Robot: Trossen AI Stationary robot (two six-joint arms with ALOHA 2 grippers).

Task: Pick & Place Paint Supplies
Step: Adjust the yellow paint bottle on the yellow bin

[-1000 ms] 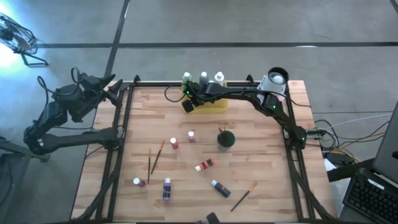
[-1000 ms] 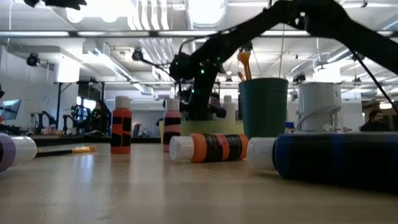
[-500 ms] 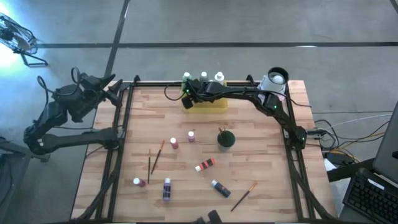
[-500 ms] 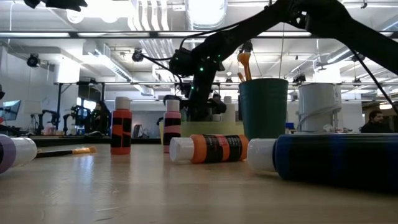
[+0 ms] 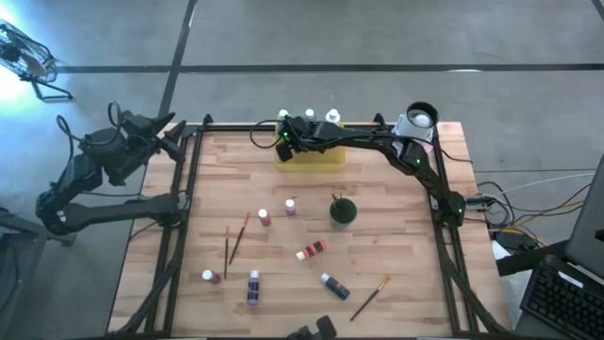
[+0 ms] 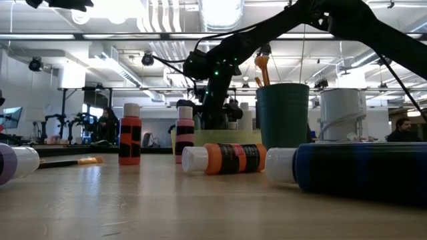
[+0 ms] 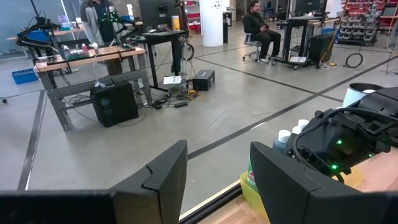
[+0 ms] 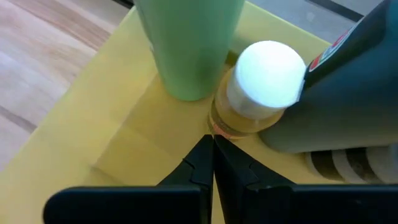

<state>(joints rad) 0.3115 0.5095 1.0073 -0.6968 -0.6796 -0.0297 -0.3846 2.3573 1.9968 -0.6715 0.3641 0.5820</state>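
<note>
While three white-capped bottles (image 5: 309, 117) already stand in the yellow tray (image 5: 326, 157) at the far edge of the surface (image 5: 406, 236), most of the paint supplies are not yet put away. Toward the middle stand a red bottle (image 5: 264, 217) and a pinkish one (image 5: 291, 206), close together. Nearer the front lie an orange-red bottle (image 5: 310, 250) and a dark blue one (image 5: 334, 285) on their sides, with a purple bottle (image 5: 253, 288) and a small white-capped one (image 5: 209, 277) off toward the front left corner. Two brushes (image 5: 234, 238) lie left of the middle, and another brush (image 5: 369, 298) lies near the front right. The dark green cup (image 5: 343, 212) right of centre already has brush handles standing up out of it.

The right claw (image 8: 212, 146) hangs over the tray with its fingers pressed together and nothing between them. Its wrist view looks down on a pale green bottle (image 8: 189, 43) and a white-capped orange bottle (image 8: 258, 87) standing side by side on the yellow floor of the tray.

The left claw (image 7: 217, 180) waits off the far left corner, beyond the edge, fingers parted and empty.

I'd judge it under halfway: roughly three bottles are placed, six are loose, and three brushes are still to gather.
</note>
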